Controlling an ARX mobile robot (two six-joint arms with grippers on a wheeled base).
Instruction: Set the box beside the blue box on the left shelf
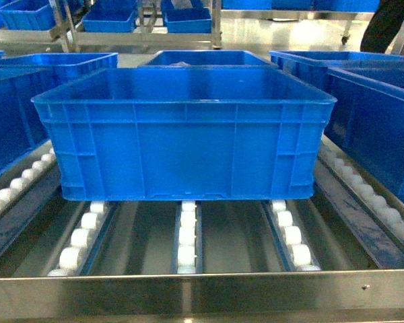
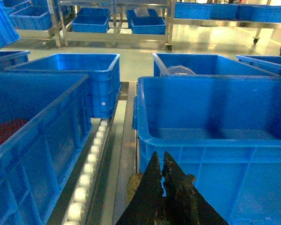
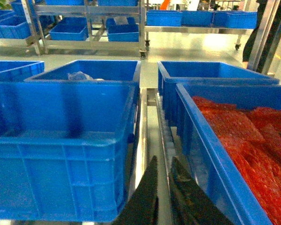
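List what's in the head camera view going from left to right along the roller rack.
Blue crate at the left edge → left roller track → the box sitting over the middle rollers → right roller track → blue crate at the right edge.

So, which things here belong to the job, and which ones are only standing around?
Belong to the job:
- the box, empty, sitting on the roller tracks
- the left shelf with white rollers
- the left pincer and the right pincer, each low beside the box

Only standing around:
- the crate of red bags on the right
- the rear crate holding clear plastic
- the far racks
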